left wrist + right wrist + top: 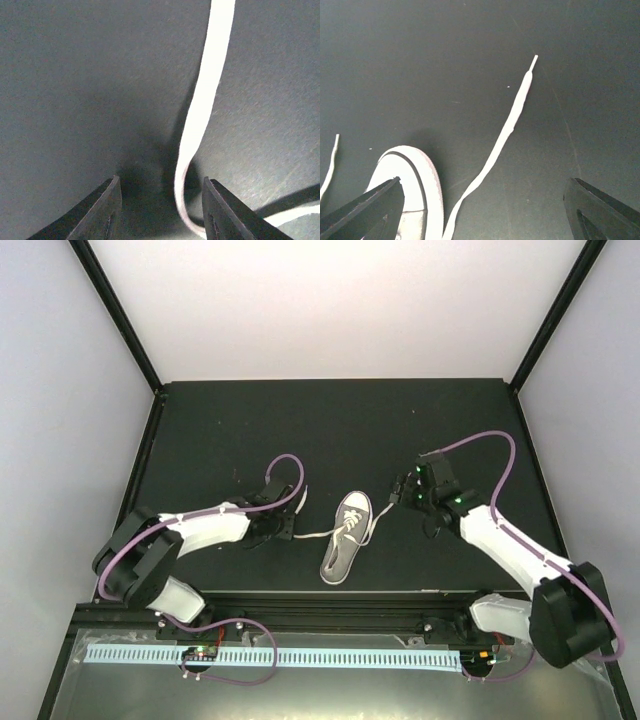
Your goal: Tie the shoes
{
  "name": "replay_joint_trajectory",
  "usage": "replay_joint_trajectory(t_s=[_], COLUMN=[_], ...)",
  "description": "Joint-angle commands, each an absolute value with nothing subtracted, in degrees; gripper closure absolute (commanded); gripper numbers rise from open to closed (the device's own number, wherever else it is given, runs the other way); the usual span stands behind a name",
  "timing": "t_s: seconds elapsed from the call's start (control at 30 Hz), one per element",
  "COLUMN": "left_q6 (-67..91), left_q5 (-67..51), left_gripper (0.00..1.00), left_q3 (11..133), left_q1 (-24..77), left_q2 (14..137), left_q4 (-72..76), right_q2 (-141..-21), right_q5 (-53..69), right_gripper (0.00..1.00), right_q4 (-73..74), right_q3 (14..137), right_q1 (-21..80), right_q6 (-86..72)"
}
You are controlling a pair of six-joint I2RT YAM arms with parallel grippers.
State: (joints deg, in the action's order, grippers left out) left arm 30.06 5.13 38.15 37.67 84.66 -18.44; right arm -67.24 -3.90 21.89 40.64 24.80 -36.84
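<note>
Near edge: one white perforated strip point(330, 655). Two black two-finger grippers: left gripper point(160, 180) fingers apart, flat white lace point(205, 100) in gap, unpinched; right gripper point(482, 181) spread wide, holding nothing. One small grey canvas sneaker point(345, 538), white sole, between grippers on matte black tabletop point(330, 430); two lace tips point(533, 59) trailing, one each side. Beyond: two black corner posts point(118, 315), plain pale walls point(340, 300).
</note>
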Motion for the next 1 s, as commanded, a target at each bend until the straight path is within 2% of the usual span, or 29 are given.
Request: replay_joint_trajectory(t_s=[0.0, 0.03, 0.17, 0.27, 0.4, 0.57, 0.77, 0.97], left_q6=[28.9, 28.9, 29.5, 30.1, 26.7, 21.4, 20.6, 23.4], left_q5=[4.7, 4.6, 3.9, 4.8, 2.0, -7.1, -16.0, -17.8], left_gripper=[0.58, 0.6, 0.83, 0.98, 0.99, 0.99, 0.98, 0.98], left_q3=[41.0, 41.1, 41.0, 40.2, 36.2, 30.3, 30.1, 30.1], left_q1=[38.3, 38.3, 38.4, 38.4, 38.6, 38.6, 38.8, 40.2], left_q2=[87.7, 88.1, 89.1, 87.5, 79.5, 67.8, 64.9, 64.4], left_q4=[-17.0, -17.0, -15.5, -13.2, -4.6, 11.1, 16.9, 21.5], right_q2=[-71.8, -72.9, -78.2, -80.8, -76.8, -68.1, -65.2, -66.9], right_q5=[-2.8, -2.8, -2.5, -0.8, 5.2, 21.8, 42.3, 42.9], right_gripper=[0.11, 0.1, 0.12, 0.18, 0.19, 0.16, 0.1, 0.11], right_q4=[22.1, 21.8, 21.4, 21.8, 18.4, 13.3, -0.8, -6.5], right_q3=[43.3, 43.4, 44.4, 45.9, 43.9, 42.0, 38.8, 38.6], right_q1=[23.9, 23.8, 23.3, 23.2, 23.3, 23.4, 25.3, 32.0], right_q6=[-35.5, -35.6, -35.7, -34.6, -31.8, -30.5, -39.7, -49.3])
